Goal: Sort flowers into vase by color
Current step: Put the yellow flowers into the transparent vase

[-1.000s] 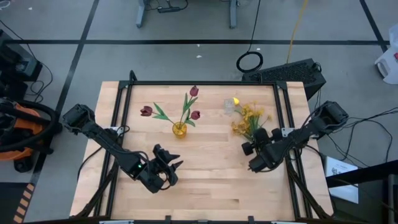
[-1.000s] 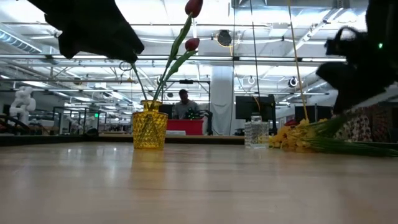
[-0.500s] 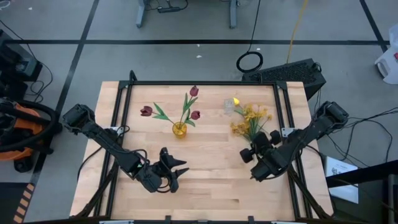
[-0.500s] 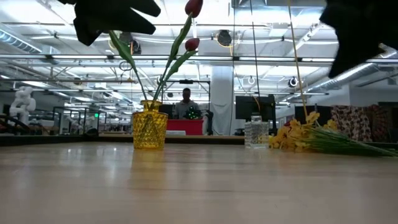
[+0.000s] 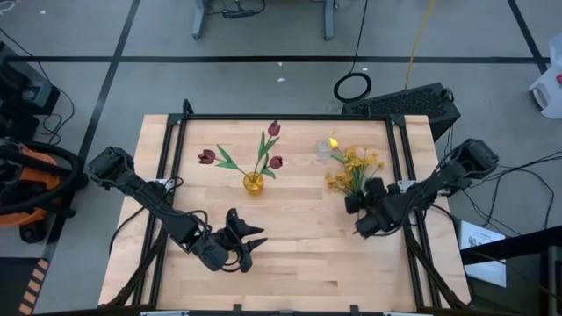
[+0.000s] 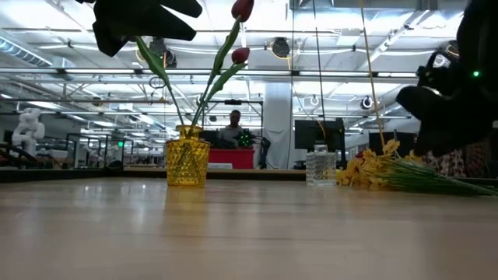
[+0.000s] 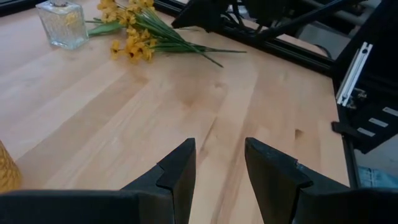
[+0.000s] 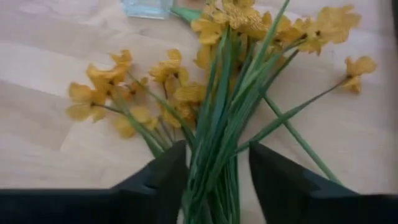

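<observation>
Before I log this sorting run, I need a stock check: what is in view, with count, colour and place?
Table: one, light wood, black-framed.
Yellow vase: one, table's middle, left of the clear bottle.
Red tulips: three, dark red, green stems, standing in the yellow vase.
Clear bottle: one, glass, far side, beside the spray.
Yellow tulip: one, by the clear bottle.
Yellow spray: one bundle, small blossoms, lying flat on the table's right.
Person: one, far behind the table.
Left gripper: open, empty, above the near table.
Right gripper: open, fingers either side of the spray's stems.
</observation>
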You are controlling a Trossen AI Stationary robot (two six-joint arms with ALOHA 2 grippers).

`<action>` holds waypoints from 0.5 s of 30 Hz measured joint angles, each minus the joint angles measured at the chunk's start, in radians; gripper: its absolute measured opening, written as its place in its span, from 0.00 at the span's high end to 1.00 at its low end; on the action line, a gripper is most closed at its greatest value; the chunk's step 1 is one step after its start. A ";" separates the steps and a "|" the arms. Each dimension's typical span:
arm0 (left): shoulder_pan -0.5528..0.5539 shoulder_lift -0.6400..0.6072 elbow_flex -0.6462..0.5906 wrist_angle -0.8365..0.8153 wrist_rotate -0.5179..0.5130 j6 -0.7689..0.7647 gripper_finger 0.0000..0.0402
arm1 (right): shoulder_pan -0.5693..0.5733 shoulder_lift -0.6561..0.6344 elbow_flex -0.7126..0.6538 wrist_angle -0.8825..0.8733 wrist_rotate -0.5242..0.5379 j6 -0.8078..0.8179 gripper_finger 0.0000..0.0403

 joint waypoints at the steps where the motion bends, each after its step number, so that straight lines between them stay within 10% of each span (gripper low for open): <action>1: 0.002 0.000 0.000 0.000 0.000 0.000 0.64 | -0.009 -0.008 -0.017 0.021 0.002 0.000 0.56; 15: 0.029 0.000 0.000 0.000 0.004 0.001 0.64 | -0.084 -0.024 -0.163 0.295 0.054 -0.092 0.47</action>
